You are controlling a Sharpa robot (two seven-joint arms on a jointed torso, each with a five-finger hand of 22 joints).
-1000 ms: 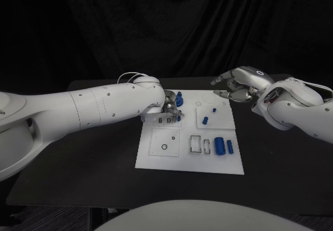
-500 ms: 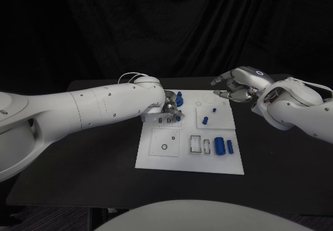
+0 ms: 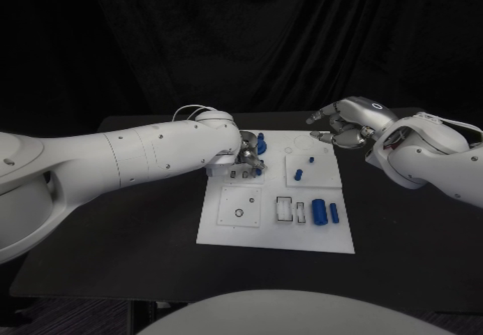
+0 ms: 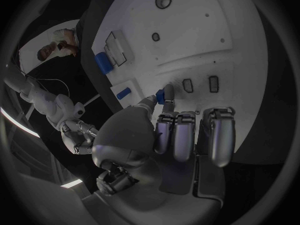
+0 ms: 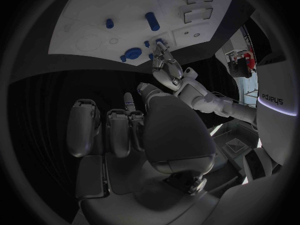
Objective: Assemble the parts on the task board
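The white task board (image 3: 264,234) lies in the middle of the black table. My left hand (image 3: 246,160) hovers low over its far left corner and pinches a small blue part (image 4: 164,94) between thumb and fingertip, just beside two small slots (image 4: 200,84). A blue gear-like part (image 3: 259,145) stands right behind that hand. A blue peg (image 3: 299,174) and a tiny blue stud (image 3: 310,160) sit on the far right plate. A thick blue cylinder (image 3: 318,211) and a slim one (image 3: 333,213) lie at the near right. My right hand (image 3: 343,130) hangs off the board's far right corner, fingers curled, holding nothing.
Two dark-outlined rectangular pockets (image 3: 284,207) lie beside the blue cylinders, and a small black ring (image 3: 239,212) sits on the near left plate. My bulky left forearm (image 3: 141,157) covers the table's left side. Black cloth closes off the back.
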